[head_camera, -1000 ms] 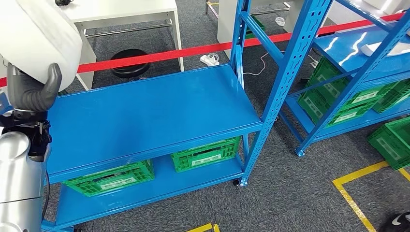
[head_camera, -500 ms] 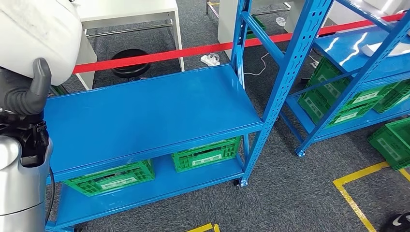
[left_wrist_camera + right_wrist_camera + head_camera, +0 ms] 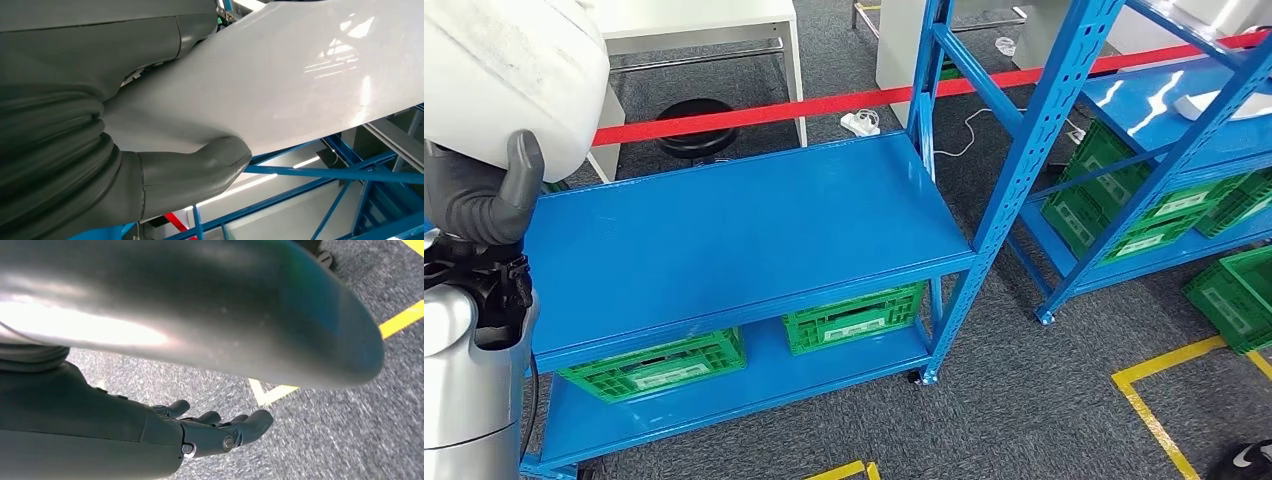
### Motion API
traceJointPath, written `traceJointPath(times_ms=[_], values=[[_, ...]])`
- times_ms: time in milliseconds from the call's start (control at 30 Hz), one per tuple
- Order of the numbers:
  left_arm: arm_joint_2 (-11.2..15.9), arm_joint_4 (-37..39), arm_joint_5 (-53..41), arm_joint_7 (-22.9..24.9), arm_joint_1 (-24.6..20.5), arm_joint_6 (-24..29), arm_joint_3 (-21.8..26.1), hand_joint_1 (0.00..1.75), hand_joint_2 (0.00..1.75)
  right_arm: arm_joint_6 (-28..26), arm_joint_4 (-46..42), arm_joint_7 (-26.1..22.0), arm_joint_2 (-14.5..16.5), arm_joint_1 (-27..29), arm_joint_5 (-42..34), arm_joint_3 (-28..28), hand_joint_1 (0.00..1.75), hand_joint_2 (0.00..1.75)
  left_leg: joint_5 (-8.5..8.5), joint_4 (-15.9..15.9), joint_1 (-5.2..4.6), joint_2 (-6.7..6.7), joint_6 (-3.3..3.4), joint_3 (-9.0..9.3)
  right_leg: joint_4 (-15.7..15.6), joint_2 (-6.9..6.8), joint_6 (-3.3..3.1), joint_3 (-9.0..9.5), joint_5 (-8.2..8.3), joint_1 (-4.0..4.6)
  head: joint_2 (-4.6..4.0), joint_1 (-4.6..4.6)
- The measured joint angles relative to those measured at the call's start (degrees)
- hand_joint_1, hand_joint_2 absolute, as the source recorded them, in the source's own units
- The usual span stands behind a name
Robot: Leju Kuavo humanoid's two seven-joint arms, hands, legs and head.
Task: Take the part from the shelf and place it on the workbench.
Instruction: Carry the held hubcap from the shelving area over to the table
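A large, smooth white part [image 3: 504, 70] fills the upper left corner of the head view, raised above the left end of the blue shelf [image 3: 724, 230]. My left hand [image 3: 479, 200] grips it from below, the grey thumb pressed against its underside. The left wrist view shows the same white part [image 3: 300, 75] with the thumb [image 3: 200, 175] lying on its curved surface. My right hand [image 3: 220, 432] hangs over grey carpet, its dark fingers stretched out and holding nothing.
The shelf's middle board is bare; two green crates [image 3: 854, 315] sit on the board below. A second blue shelf [image 3: 1164, 110] with green crates stands at the right. Red barrier tape [image 3: 824, 103], a white table [image 3: 694, 25] and a black stool [image 3: 689, 130] lie behind. Yellow floor tape [image 3: 1154, 400] marks the carpet.
The whole picture has slid slightly to the right, so the camera has moved. My left hand still holds the white part, which has barely shifted in the view.
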Motion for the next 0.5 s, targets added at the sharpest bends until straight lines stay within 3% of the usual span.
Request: traceJointPath(times_ms=[67, 133, 233, 267, 333, 400, 433, 467, 500], values=[[0.33, 0.06, -0.87, -0.58, 0.09, 0.02, -0.02, 1.75, 1.75, -0.04, 0.0, 0.13, 0.06, -0.03, -0.33, -0.17, 0.0, 0.0, 0.06, 0.59, 0.16, -0.02, -0.57, -0.5, -7.65, -0.16, 0.01, 4.42, 3.21, -0.12, 0.0, 0.02], [0.79, 0.08, -1.41, -0.88, 0.29, 0.05, -0.04, 1.75, 1.75, -0.13, 0.0, 0.53, 0.25, -0.04, -0.72, -0.4, 0.0, 0.0, 0.21, 0.98, 0.13, -0.11, -1.39, -0.83, -11.57, -0.03, -0.56, 6.38, 4.58, 0.05, 0.0, -0.02], [1.6, 0.16, -1.5, -1.03, 0.65, 0.06, -0.07, 1.75, 1.75, -0.26, 0.01, 1.07, 0.6, -0.03, -0.93, -0.93, 0.0, 0.0, 0.75, 0.97, 0.15, -0.24, -2.78, -1.2, -11.99, 0.05, -2.16, 5.58, 5.05, 0.15, 0.0, -0.09], [2.03, 0.24, -1.5, -1.01, 0.7, 0.05, -0.08, 1.75, 1.75, -0.27, 0.01, 1.09, 0.7, -0.02, -0.93, -1.05, 0.0, 0.0, 0.15, 1.37, 0.23, -0.24, -3.18, -1.59, -12.01, 0.0, -2.71, 5.21, 5.51, 0.1, 0.0, -0.11], [3.0, 0.51, -1.46, -0.97, 0.72, -0.05, -0.07, 1.75, 1.75, -0.27, 0.02, 1.07, 0.84, 0.01, -0.92, -1.17, 0.0, 0.0, -3.86, 5.47, 0.37, -0.24, -3.73, -3.18, -12.15, -0.11, -3.5, 4.25, 6.53, 0.01, 0.0, -0.2], [3.66, 0.88, -1.45, -0.95, 0.71, -0.22, -0.07, 1.75, 1.75, -0.27, 0.02, 1.07, 0.87, 0.06, -0.93, -1.25, 0.0, 0.0, -8.9, 12.82, 0.37, -0.23, -4.04, -5.24, -12.13, -0.12, -3.72, 3.02, 7.48, 0.13, 0.01, -0.26], [3.89, 1.1, -1.58, -1.0, 0.73, -0.23, -0.07, 1.75, 1.75, -0.27, 0.02, 1.04, 0.9, 0.07, -0.95, -1.3, 0.0, 0.0, -10.06, 15.61, 0.37, -0.23, -4.09, -5.62, -12.11, -0.13, -3.74, 2.37, 7.97, 0.21, 0.01, -0.25], [4.14, 1.35, -1.87, -1.11, 0.75, -0.19, -0.08, 1.75, 1.75, -0.27, 0.02, 0.98, 0.94, 0.06, -1.06, -1.38, 0.0, 0.0, -10.02, 16.64, 0.36, -0.23, -4.04, -5.11, -12.1, -0.15, -3.72, 1.71, 8.48, 0.29, 0.01, -0.26], [4.37, 1.59, -2.16, -1.25, 0.78, -0.09, -0.08, 1.75, 1.75, -0.26, 0.02, 0.82, 1.01, 0.05, -1.29, -1.46, 0.0, 0.0, -9.0, 15.57, 0.35, -0.23, -3.88, -3.55, -12.08, -0.16, -3.67, 1.08, 8.99, 0.34, 0.0, -0.25]])
